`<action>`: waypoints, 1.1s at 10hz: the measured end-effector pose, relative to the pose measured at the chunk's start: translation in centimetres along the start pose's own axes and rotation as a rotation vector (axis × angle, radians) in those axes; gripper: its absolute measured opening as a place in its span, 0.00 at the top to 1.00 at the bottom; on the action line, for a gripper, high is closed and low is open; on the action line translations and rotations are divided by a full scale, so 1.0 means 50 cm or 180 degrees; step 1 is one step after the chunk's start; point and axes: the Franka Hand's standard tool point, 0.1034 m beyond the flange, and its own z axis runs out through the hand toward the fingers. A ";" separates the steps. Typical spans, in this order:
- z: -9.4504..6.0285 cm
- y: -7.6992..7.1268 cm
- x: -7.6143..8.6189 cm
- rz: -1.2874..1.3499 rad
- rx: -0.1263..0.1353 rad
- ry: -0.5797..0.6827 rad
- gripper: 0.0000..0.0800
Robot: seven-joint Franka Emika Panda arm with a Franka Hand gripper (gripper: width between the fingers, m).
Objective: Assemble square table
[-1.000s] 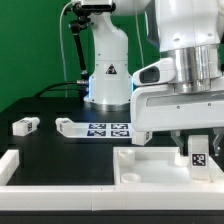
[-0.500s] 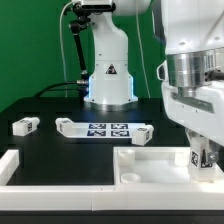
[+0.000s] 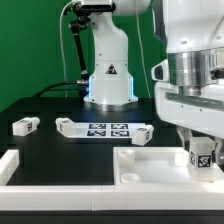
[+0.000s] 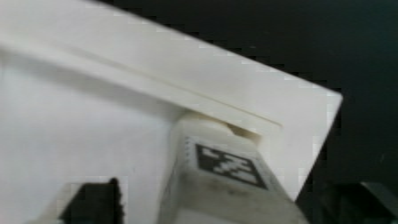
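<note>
The white square table top (image 3: 150, 160) lies at the exterior view's lower right, raised rim up. A short white leg block (image 3: 200, 155) with a black-and-white tag stands upright at its right corner. My gripper (image 3: 197, 140) hangs right over this leg. In the wrist view the leg (image 4: 222, 165) stands between my two dark fingers (image 4: 93, 200). A white gap shows between that finger and the leg, so the jaws are open around it. The table top (image 4: 89, 110) fills most of the wrist view. Three loose legs (image 3: 25, 126), (image 3: 68, 126), (image 3: 143, 133) lie on the black table.
The marker board (image 3: 108, 129) lies flat in the middle, in front of the arm's white base (image 3: 108, 80). Long white border rails (image 3: 20, 165) run along the front and the exterior view's left edge. A green wall stands behind.
My gripper has shifted towards the exterior view's right and turned over the leg. The leg stays at the same corner of the table top.
</note>
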 end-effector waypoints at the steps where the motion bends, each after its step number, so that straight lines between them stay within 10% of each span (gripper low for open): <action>1: 0.000 0.001 0.003 -0.0279 0.0010 0.0012 0.22; 8: -0.002 -0.005 -0.003 -0.2795 -0.0100 0.0321 0.19; 10: -0.001 -0.005 -0.003 -0.2656 -0.0093 0.0321 0.55; 11: 0.000 -0.004 -0.003 -0.2485 -0.0085 0.0321 0.55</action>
